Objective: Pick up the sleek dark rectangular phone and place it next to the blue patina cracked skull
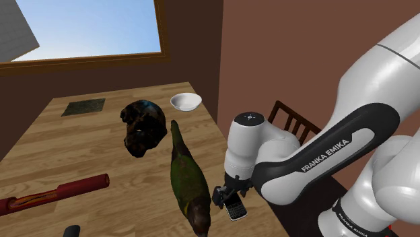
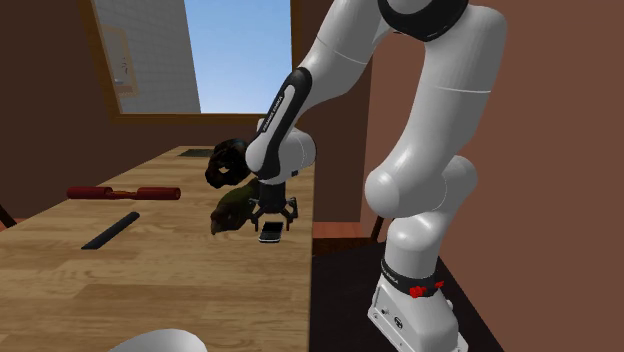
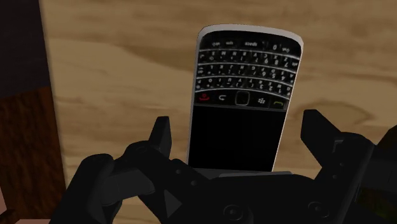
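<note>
Your hand (image 3: 238,130) is apart around the phone (image 3: 245,70); likely light, stiff, slick: pinch its long edges, three and nine o'clock.

A pale wooden table (image 1: 54,155) runs toward a wood-framed window (image 1: 87,27) full of blue sky. Brown walls (image 1: 283,47) close in, and a dark chair (image 1: 296,118) stands beside the table's edge.
</note>
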`<move>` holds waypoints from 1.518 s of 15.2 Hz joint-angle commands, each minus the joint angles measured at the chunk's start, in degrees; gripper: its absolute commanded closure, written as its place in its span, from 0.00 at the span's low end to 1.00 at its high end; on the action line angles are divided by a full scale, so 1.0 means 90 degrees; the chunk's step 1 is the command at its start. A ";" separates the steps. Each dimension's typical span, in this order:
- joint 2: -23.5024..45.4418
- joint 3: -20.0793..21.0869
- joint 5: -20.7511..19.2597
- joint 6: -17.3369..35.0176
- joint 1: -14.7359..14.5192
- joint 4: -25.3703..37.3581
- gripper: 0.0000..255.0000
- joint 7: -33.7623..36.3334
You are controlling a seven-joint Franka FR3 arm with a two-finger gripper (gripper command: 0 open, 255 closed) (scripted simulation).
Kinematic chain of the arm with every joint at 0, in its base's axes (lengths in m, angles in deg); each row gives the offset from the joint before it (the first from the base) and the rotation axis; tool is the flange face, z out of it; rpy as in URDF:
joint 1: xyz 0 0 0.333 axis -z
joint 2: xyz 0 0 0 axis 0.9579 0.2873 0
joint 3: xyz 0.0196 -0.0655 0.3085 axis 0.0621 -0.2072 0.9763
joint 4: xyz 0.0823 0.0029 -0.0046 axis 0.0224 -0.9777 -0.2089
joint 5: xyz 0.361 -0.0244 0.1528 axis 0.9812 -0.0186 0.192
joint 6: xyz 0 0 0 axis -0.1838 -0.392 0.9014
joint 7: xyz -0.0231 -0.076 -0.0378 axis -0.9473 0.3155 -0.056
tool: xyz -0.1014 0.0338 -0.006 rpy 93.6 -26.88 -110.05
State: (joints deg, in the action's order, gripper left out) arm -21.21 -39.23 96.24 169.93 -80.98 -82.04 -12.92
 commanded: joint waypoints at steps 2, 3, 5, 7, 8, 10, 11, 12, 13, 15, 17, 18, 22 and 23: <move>0.0000 0.0000 0.0000 0.0000 0.0000 0.0000 1.00 0.0000; 0.0002 0.0000 -0.0001 0.0002 0.0000 -0.0001 1.00 0.0001; 0.0000 -0.0001 0.0003 0.0007 -0.0001 -0.0007 1.00 -0.0004; -0.0005 -0.0003 0.0005 0.0000 -0.0001 -0.0004 1.00 -0.0007; -0.0006 -0.0005 0.0005 -0.0003 0.0000 -0.0003 1.00 -0.0009; 0.0002 0.0000 -0.0001 0.0002 0.0000 0.0000 1.00 0.0001; -0.0117 -0.0026 0.0065 -0.0124 -0.0029 0.0015 1.00 -0.0044; -0.0232 -0.0052 0.0124 -0.0250 -0.0056 0.0031 1.00 -0.0082; -0.0345 -0.0079 0.0174 -0.0375 -0.0082 0.0049 1.00 -0.0116; -0.0562 -0.0136 0.0256 -0.0623 -0.0129 0.0089 1.00 -0.0171; -0.0768 -0.0194 0.0315 -0.0868 -0.0170 0.0135 1.00 -0.0213; -0.0867 -0.0224 0.0338 -0.0990 -0.0188 0.0161 1.00 -0.0230; -0.1236 -0.0341 0.0396 -0.1466 -0.0247 0.0277 1.00 -0.0276; -0.1321 -0.0370 0.0403 -0.1582 -0.0259 0.0310 1.00 -0.0283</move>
State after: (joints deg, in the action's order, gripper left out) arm -32.38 -42.26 99.87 156.86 -83.28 -79.68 -15.39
